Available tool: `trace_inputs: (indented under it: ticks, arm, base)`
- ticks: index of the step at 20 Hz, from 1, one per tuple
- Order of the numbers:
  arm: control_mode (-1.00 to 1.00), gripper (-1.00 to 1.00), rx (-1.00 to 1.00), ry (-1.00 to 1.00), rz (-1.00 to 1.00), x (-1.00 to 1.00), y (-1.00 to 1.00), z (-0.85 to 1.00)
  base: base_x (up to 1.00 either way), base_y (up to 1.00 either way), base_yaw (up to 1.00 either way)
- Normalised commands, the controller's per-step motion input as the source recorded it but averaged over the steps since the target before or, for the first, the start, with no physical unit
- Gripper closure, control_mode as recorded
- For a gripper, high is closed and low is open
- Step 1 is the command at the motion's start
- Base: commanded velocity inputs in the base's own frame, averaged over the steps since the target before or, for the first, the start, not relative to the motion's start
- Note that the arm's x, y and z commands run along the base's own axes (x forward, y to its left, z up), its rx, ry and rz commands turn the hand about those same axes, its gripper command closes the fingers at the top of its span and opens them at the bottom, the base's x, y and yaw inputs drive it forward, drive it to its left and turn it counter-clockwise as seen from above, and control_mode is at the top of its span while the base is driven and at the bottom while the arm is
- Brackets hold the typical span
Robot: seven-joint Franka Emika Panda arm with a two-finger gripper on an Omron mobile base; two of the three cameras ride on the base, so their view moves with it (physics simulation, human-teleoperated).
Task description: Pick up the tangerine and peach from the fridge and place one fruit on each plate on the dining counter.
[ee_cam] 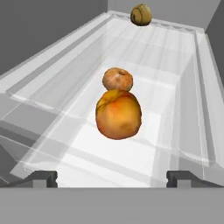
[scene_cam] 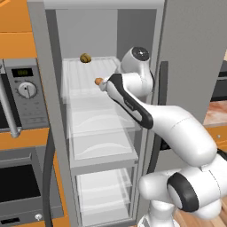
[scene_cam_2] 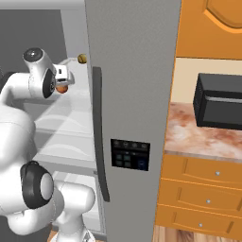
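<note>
The red-orange, yellow-patched peach (ee_cam: 118,114) sits on the fridge's (scene_cam: 48,111) glass shelf (ee_cam: 166,87), the duller tangerine (ee_cam: 117,79) just behind; an olive-brown lumpy item (ee_cam: 141,15) rests far back. The claw (ee_cam: 112,178) gapes open, empty.

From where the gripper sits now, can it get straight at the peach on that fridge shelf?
Probably yes. In the hand view the gripper is open, its fingertips spread wider than the peach, which lies straight ahead on the glass shelf with nothing between. The tangerine sits just behind it.
</note>
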Motion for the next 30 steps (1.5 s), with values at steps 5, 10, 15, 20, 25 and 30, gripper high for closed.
trace_inputs:
  ticks: [5, 10, 15, 20, 25, 30]
  arm:
    - [-1.0, -1.0, 0.03, 0.0, 0.03, 0.32, 0.06, 0.03]
    - [-1.0, -1.0, 0.0, 0.0, 0.03, 0.33, 0.02, -0.02]
    - [-1.0, -1.0, 0.0, 0.01, 0.0, 0.18, 0.01, -0.15]
    - [-1.0, -1.0, 0.0, 0.03, 0.0, 0.11, 0.05, -0.17]
    - [-1.0, -1.0, 0.0, 0.05, 0.0, 0.17, 0.08, -0.19]
    - [-1.0, -1.0, 0.0, 0.0, 0.01, 0.24, 0.04, -0.1]
  base:
    - [0.0, 0.0, 0.0]
    - [0.0, 0.0, 0.0]
    - [0.0, 0.0, 0.0]
    - [0.0, 0.0, 0.0]
    - [0.0, 0.0, 0.0]
    - [0.0, 0.0, 0.0]
